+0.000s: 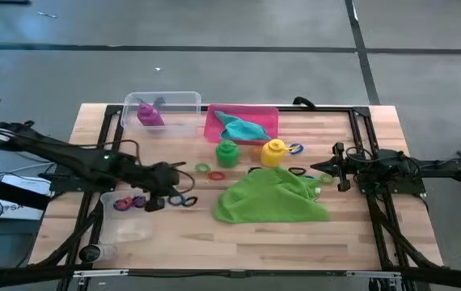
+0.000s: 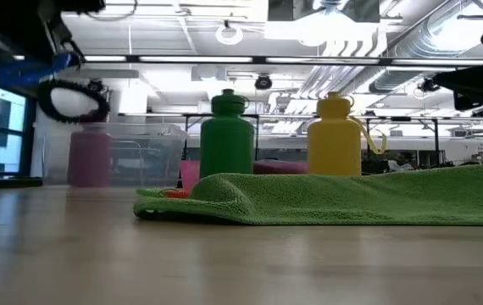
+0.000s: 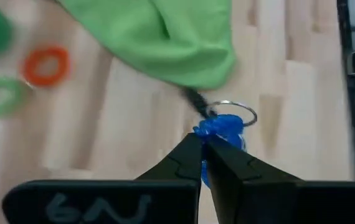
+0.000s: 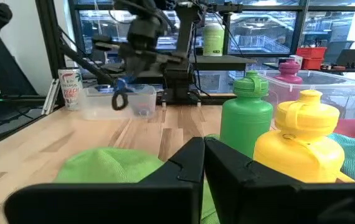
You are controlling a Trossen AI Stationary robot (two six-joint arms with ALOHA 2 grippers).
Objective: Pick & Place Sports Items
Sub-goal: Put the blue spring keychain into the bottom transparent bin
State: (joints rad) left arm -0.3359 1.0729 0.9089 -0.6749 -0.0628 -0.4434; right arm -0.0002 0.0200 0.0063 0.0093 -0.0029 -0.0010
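My left gripper (image 1: 174,192) hangs above the table's near left part, shut on a blue ring (image 3: 224,127) with a thin metal ring and a black ring (image 2: 72,102) dangling from it. Beside it stands a clear tub (image 1: 125,220) holding several rings. A purple bottle (image 1: 150,115) stands in the far clear tub (image 1: 166,105). The green bottle (image 1: 227,152) and yellow bottle (image 1: 274,150) stand upright mid-table. A teal cloth (image 1: 243,128) lies in the pink tray (image 1: 267,121). The green cloth (image 1: 271,196) lies bunched on the table. My right gripper (image 4: 203,155) waits shut at the right. My left gripper pinches the blue ring's near rim (image 3: 207,132) between its two fingertips, coming slanting down from the table's left. The ring is lifted clear of the table, and the black ring hangs below it.
An orange ring (image 3: 45,65) and a green ring (image 3: 0,96) lie loose on the wood left of the green cloth. More dark rings (image 1: 295,171) lie by the cloth's far right edge, and a blue ring (image 1: 295,149) lies beside the yellow bottle. Bare wood runs along the near edge.
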